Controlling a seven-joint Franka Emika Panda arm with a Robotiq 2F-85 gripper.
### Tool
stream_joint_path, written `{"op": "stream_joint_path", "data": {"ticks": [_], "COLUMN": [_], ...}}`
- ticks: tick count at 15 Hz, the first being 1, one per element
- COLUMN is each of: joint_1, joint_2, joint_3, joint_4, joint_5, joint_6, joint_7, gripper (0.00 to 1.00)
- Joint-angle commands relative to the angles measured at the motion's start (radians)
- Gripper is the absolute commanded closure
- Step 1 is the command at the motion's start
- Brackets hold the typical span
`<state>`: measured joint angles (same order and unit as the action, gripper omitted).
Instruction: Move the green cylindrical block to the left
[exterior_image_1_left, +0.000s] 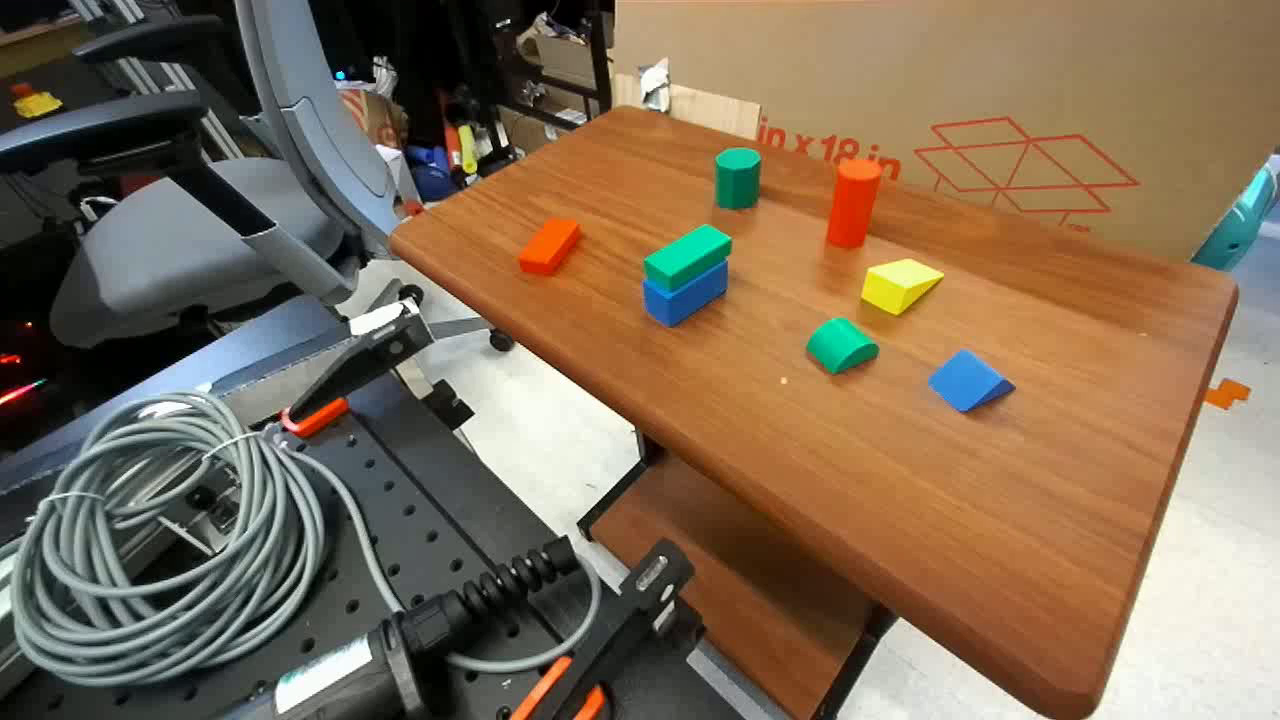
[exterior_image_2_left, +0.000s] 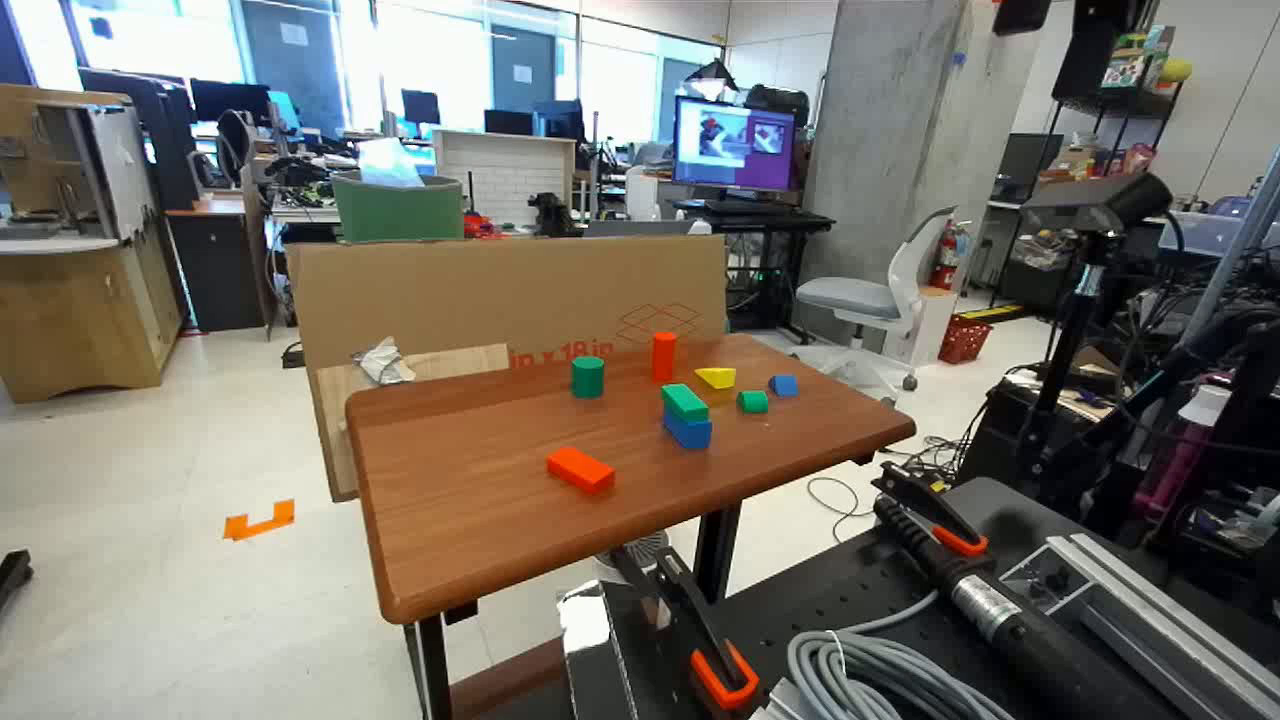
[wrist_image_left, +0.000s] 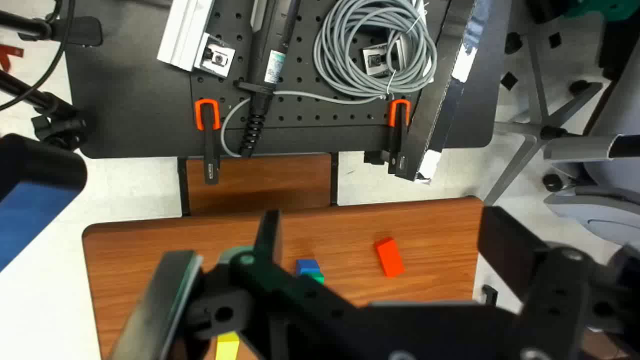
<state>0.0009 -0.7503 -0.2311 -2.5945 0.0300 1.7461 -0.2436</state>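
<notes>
Green cylindrical block (exterior_image_1_left: 738, 180), well away from the gripper (wrist_image_left: 381, 232).
It stands up on the brown table (exterior_image_1_left: 1000, 500) (near the tall orange cylinder (exterior_image_1_left: 853, 205)); the gripper's jaws are spread wide.

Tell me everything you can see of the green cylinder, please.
The green cylinder is stubby and plain, its flat top lighter than its side; it looks like painted wood. It stands upright on the table, toward the edge by the cardboard, apart from the taller red cylinder. Only the table seems to touch it.
</notes>
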Motion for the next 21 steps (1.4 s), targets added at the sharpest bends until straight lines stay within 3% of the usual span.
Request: {"op": "stream_joint_path", "data": {"ticks": [1, 16, 21], "joint_1": [-0.022, -0.019, -0.004], "joint_2": [0.004, 0.037, 0.147], "joint_3": [0.018, 0.016, 0.057], "joint_4": [0.002, 0.021, 0.035], "joint_5": [0.012, 0.028, 0.044], "joint_6": [-0.002, 0.003, 0.19], "joint_7": [-0.012, 0.004, 0.072], "gripper": [0.0, 0.0, 0.0]}}
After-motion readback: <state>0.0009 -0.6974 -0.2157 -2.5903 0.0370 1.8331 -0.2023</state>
